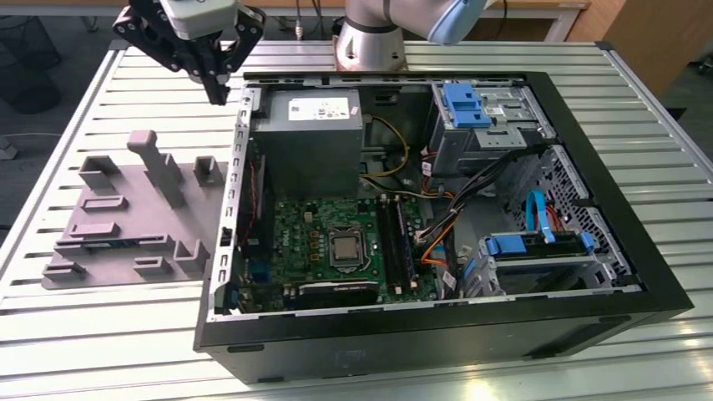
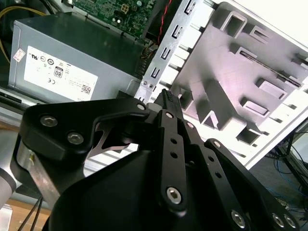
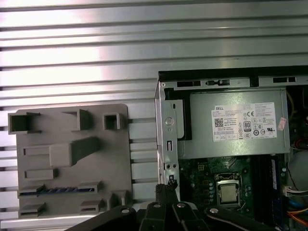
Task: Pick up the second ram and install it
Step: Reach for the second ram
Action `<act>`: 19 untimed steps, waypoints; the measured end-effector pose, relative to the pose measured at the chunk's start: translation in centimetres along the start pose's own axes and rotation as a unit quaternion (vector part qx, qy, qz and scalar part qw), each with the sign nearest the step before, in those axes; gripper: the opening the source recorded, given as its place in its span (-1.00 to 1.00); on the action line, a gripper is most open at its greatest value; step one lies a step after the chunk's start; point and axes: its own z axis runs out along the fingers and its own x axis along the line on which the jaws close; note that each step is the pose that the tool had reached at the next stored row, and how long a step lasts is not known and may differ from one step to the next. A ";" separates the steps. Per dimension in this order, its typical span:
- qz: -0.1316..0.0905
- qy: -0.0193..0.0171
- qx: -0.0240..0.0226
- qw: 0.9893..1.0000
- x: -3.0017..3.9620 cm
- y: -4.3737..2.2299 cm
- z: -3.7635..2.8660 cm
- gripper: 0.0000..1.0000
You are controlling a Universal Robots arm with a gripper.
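The end effector (image 1: 217,90) is closed, empty; the second ram (image 3: 57,191) is slotted in a grey holder (image 3: 107,163); a power supply (image 3: 198,144) is white-labelled.

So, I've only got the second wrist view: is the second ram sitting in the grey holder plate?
Observer: Yes. In the first wrist view the thin dark blue-green ram stick lies in a slot of the grey plastic holder plate.
Operator: And where are the motherboard slots?
Observer: In the exterior view the long black slots run beside the square silver processor socket, on the exterior view's right of it.
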 end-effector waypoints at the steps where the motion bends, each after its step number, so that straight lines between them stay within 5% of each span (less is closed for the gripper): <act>1: 0.000 0.000 0.000 1.000 0.09 -0.03 -0.01 -0.79; 13: 0.000 0.000 0.000 1.000 1.69 -0.29 -0.05 -0.79; 19: 0.000 0.000 0.000 1.000 1.75 -0.30 -0.05 -0.79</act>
